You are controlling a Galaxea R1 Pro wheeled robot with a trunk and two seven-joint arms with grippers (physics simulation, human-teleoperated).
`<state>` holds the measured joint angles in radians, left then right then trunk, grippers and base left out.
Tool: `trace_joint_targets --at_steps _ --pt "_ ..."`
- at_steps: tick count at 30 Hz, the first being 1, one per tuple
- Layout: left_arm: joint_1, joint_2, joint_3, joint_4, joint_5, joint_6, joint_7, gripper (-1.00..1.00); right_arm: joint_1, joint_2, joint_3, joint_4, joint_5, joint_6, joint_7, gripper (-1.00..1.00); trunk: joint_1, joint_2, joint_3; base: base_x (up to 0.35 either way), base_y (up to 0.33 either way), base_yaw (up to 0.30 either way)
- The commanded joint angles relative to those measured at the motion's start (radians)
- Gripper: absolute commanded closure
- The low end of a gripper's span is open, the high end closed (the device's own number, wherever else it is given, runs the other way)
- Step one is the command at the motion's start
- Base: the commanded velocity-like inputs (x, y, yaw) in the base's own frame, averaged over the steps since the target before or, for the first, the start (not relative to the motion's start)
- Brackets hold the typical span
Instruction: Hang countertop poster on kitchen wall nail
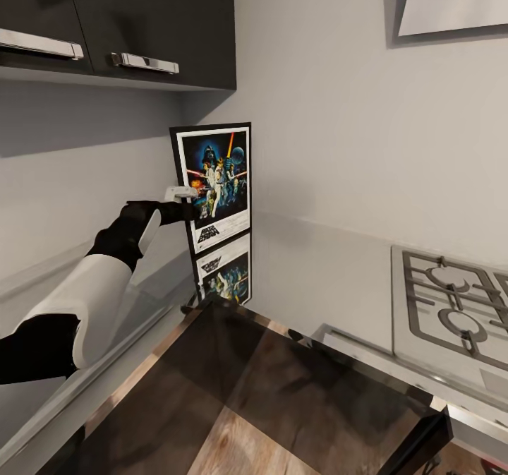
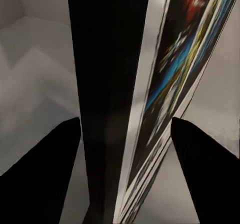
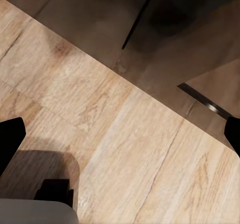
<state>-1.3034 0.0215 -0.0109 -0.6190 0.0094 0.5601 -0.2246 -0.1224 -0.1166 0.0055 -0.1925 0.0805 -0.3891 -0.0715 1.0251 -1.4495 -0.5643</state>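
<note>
One left end effector [image 1: 189, 194] is at the left edge of the poster [image 1: 217, 178], which stands upright on the table [image 1: 317, 263]; its fingers [image 2: 40, 174] straddle that edge, whether clamped I cannot tell. Likely light, stiff, slippery: pinch the frame edge.

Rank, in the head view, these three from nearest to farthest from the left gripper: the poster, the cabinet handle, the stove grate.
1. The poster: at the left gripper, touching.
2. The cabinet handle: above, on the wall cabinet.
3. The stove grate: far right, on the kitchen countertop.
</note>
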Motion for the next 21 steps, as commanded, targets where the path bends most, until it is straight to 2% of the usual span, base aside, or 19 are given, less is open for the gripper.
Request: trace_joint_targets --at_steps 1,21 --pt "-0.001 0.0 -0.002 -0.001 0.0 0.006 -0.002 1.0 -0.001 0.0 0.001 0.001 0.009 -0.002 -0.007 -1.0 0.0 -0.001 -0.001 0.0 0.0 0.0" --pt "-0.001 0.0 -0.004 -0.008 0.001 0.004 -0.002 1.0 -0.001 0.0 0.001 0.001 0.009 -0.003 -0.007 -1.0 0.0 -0.001 0.001 0.0 0.0 0.0"
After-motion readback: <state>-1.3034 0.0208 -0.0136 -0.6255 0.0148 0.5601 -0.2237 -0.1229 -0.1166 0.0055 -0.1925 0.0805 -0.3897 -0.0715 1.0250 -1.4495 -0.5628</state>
